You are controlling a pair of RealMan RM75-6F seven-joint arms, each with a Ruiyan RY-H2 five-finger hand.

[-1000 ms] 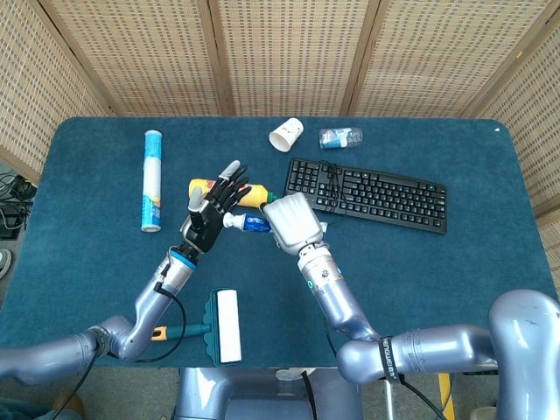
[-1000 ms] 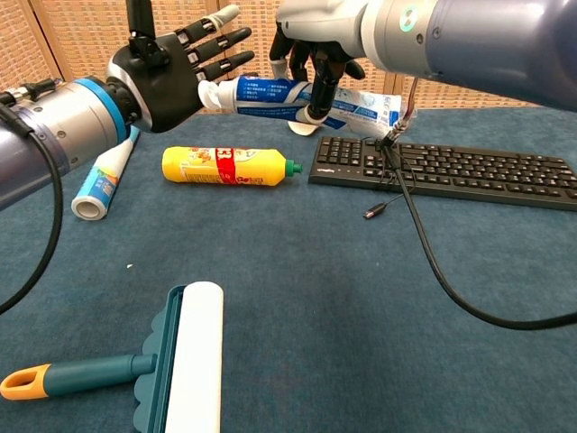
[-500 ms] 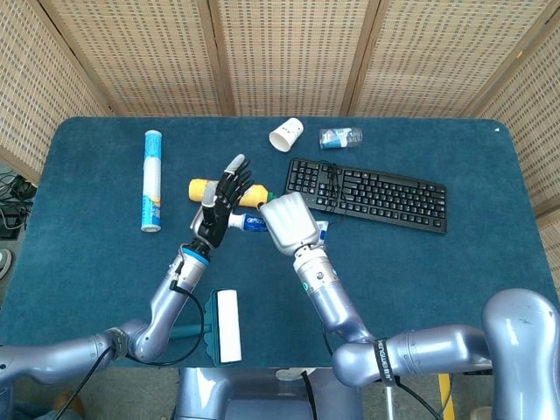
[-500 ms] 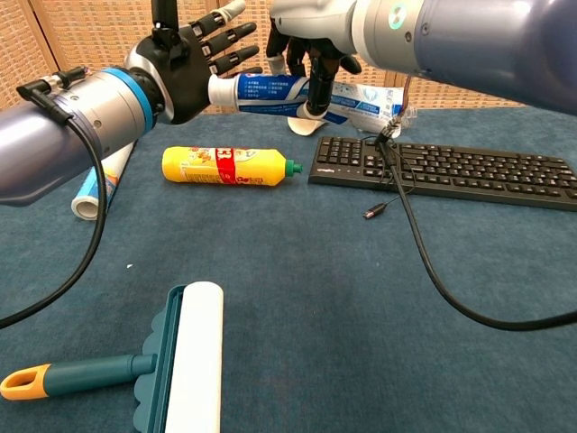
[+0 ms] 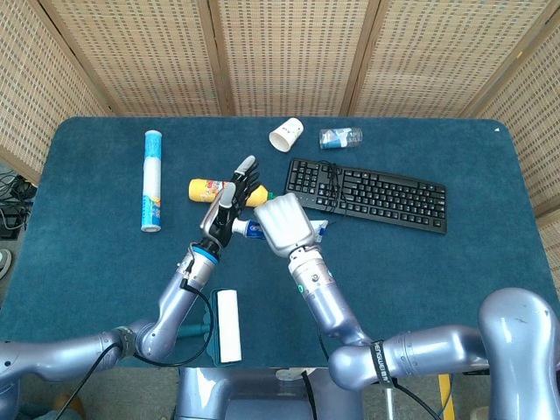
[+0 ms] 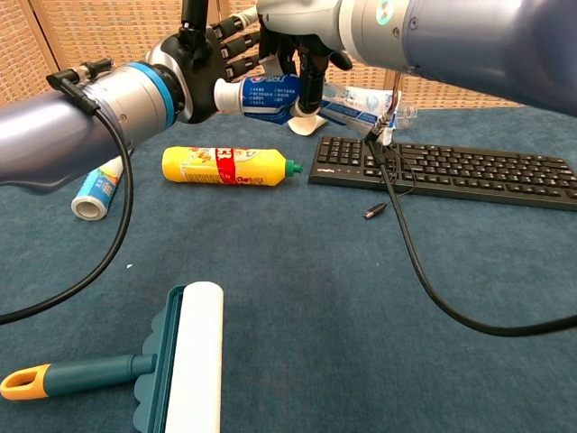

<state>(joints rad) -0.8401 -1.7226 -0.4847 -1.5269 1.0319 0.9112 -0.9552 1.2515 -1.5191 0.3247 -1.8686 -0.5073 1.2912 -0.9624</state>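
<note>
My right hand (image 5: 284, 224) (image 6: 302, 41) grips a white and blue toothpaste tube (image 6: 269, 94) (image 5: 255, 229) in the air, lying roughly level, with its cap end pointing to my left. My black left hand (image 5: 229, 206) (image 6: 215, 65) is raised right at that cap end. Its fingers are spread behind the tube and hold nothing, and the cap sits close against the palm. Below both hands a yellow bottle (image 6: 230, 167) (image 5: 205, 186) with a green cap lies on the blue table.
A black keyboard (image 5: 367, 192) (image 6: 451, 167) lies to the right, its loose cable (image 6: 401, 234) trailing forward. A paper cup (image 5: 286, 135) and a crushed clear bottle (image 5: 339, 137) lie at the back. A white cylinder (image 5: 152, 179) lies far left, and a teal lint roller (image 5: 225, 325) (image 6: 185, 361) near the front.
My left hand has moved right, up to the tube's cap end. My right hand with the tube has shifted a little left toward it.
</note>
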